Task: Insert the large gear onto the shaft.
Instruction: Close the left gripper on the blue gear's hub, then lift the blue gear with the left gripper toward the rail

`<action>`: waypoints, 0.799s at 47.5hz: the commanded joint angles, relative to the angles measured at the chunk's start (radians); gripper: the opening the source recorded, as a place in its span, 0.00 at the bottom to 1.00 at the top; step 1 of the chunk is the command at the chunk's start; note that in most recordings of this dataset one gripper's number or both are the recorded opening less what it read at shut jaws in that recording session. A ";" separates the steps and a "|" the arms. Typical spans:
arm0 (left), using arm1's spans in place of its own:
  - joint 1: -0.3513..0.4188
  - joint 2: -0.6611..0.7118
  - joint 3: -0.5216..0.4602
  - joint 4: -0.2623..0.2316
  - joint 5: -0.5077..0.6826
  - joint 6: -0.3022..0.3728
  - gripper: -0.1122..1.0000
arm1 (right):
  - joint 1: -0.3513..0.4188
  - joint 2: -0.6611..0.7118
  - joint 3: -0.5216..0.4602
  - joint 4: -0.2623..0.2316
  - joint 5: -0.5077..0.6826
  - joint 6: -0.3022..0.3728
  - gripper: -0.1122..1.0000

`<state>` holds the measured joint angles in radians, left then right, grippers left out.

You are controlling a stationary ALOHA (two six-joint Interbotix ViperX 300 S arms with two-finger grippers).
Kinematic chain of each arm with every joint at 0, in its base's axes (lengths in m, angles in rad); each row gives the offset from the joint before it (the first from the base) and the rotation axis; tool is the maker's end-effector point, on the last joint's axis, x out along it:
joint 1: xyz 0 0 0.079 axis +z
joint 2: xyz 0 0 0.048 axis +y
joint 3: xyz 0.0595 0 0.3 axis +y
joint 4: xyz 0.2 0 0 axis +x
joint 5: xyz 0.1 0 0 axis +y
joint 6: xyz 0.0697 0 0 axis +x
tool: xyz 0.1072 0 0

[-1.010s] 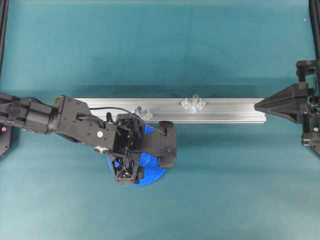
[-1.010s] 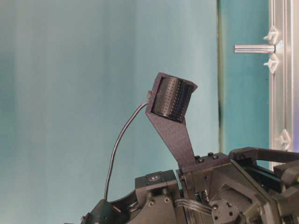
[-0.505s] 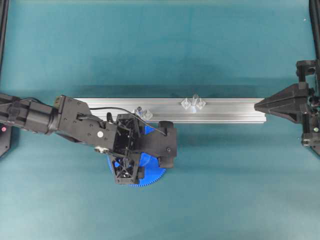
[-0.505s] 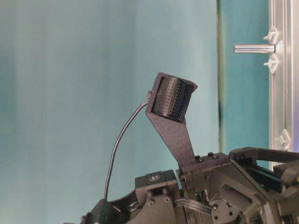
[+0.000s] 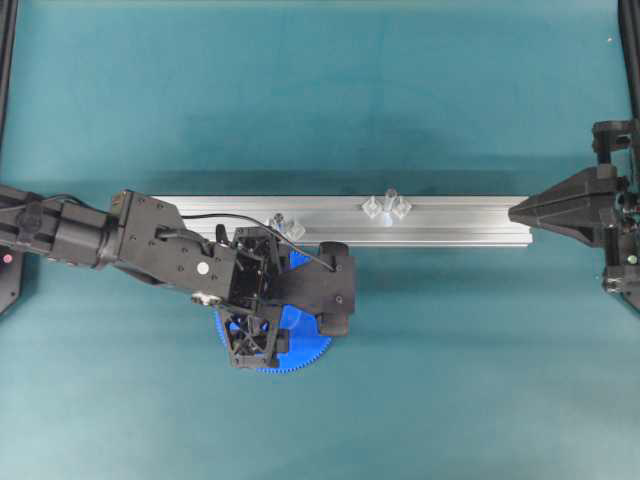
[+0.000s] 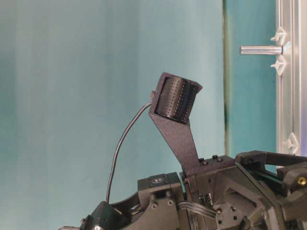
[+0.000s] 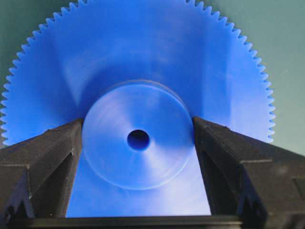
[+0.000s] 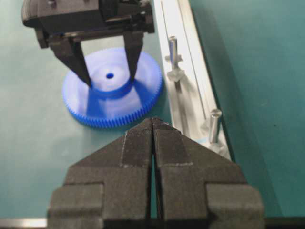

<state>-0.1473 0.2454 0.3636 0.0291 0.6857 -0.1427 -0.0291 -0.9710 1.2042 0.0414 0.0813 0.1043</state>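
Grasp step: your left gripper (image 7: pixel 138 138) brackets the gear's hub, not yet lifted.

The gear (image 8: pixel 114 90) lies flat on the mat just beside the rail (image 5: pixel 460 222), and your left fingers (image 8: pixel 76 59) stand either side of the raised hub, wide apart and at or just short of its wall; I cannot tell whether they grip it yet. Your right gripper (image 8: pixel 152 129) is closed on nothing, parked off the rail's far end. The next move, as I judge it, is to close firmly on the hub, lift clear, carry the gear along the rail to the shaft (image 5: pixel 390 200) and line up the centre hole. Mind the shorter stub (image 5: pixel 281 221) close by; the mat elsewhere gives you room.
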 commanded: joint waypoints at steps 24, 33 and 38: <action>-0.003 -0.057 -0.051 -0.002 0.015 0.020 0.79 | -0.002 0.005 -0.008 -0.002 -0.009 0.011 0.10; -0.005 -0.055 -0.117 -0.002 0.089 0.048 0.79 | -0.002 0.005 -0.008 -0.002 -0.009 0.011 0.10; -0.003 -0.052 -0.158 -0.002 0.140 0.069 0.79 | -0.002 0.002 -0.008 -0.002 -0.009 0.011 0.10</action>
<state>-0.1473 0.2424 0.2623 0.0261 0.7961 -0.0828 -0.0291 -0.9710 1.2057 0.0414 0.0813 0.1043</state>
